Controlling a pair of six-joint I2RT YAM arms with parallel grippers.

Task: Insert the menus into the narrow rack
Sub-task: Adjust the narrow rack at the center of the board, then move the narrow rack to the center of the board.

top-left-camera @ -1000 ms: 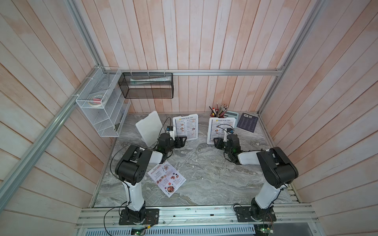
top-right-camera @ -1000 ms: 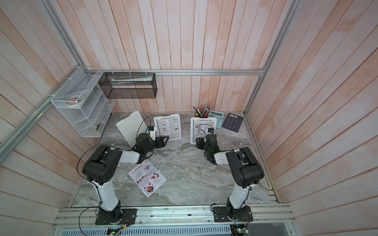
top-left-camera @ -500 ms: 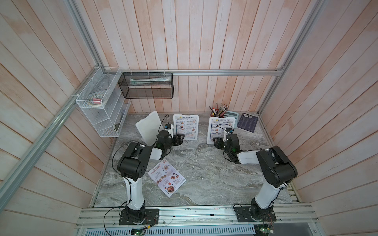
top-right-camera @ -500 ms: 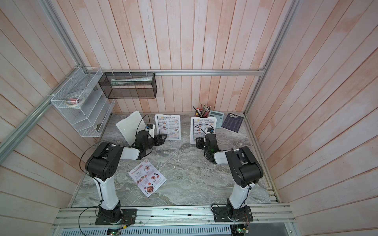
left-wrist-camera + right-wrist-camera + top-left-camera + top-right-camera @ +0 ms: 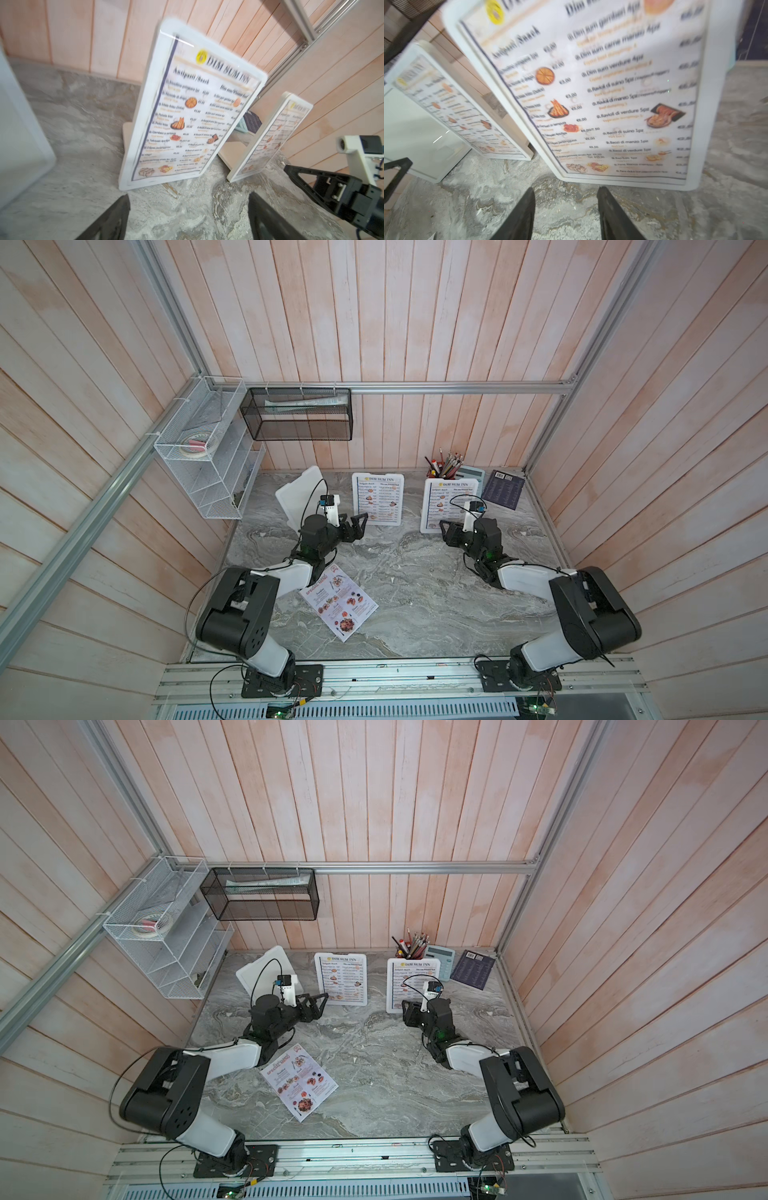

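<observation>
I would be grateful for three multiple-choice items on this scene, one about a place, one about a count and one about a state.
1. Where is the Special Menu?
A. Lying flat on the table
B. Inside a drawer
C. On the floor

2. How many DIM SUM INN menus stand upright?
A. One
B. Two
C. Four

3. How is the left pincer?
A. Shut on a menu
B. Open and empty
C. Out of view

Answers:
1 A, as it lies flat on the marble top in both top views.
2 B, as two stand upright side by side in both top views.
3 B, as the left wrist view shows its jaws apart with only table between them.
</observation>
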